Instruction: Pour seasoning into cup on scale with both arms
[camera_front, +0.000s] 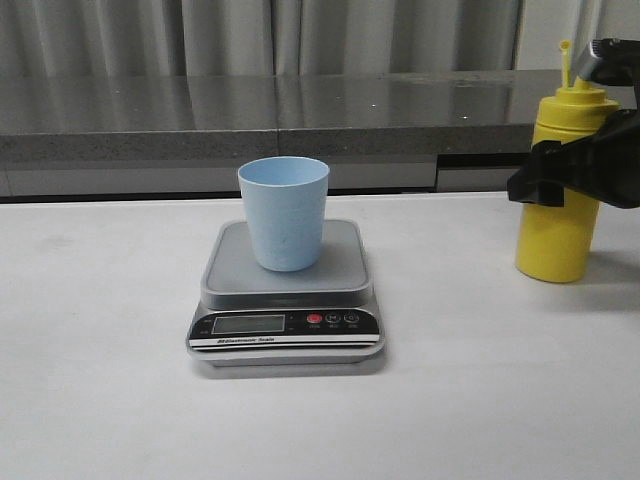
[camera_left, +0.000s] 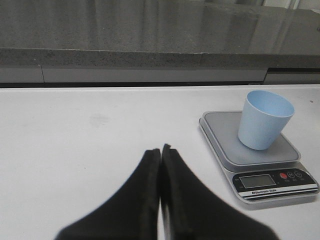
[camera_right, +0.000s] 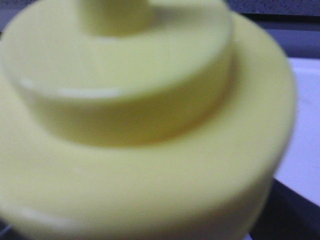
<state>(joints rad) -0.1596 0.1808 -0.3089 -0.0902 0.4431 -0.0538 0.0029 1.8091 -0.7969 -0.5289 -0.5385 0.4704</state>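
The light blue cup (camera_front: 284, 212) stands upright on the grey platform of the scale (camera_front: 285, 320) at the table's middle; both also show in the left wrist view, the cup (camera_left: 265, 120) on the scale (camera_left: 225, 135). The yellow seasoning bottle (camera_front: 556, 235) stands on the table at the far right, nozzle up. My right gripper (camera_front: 537, 178) is open round its upper body; the far finger is hidden. The bottle's shoulder and cap (camera_right: 130, 100) fill the right wrist view. My left gripper (camera_left: 160, 151) is shut and empty, well above the table left of the scale.
A dark grey stone ledge (camera_front: 300, 110) runs along the back of the white table (camera_front: 100, 300), with curtains behind it. The scale's display (camera_front: 248, 323) shows no readable figures.
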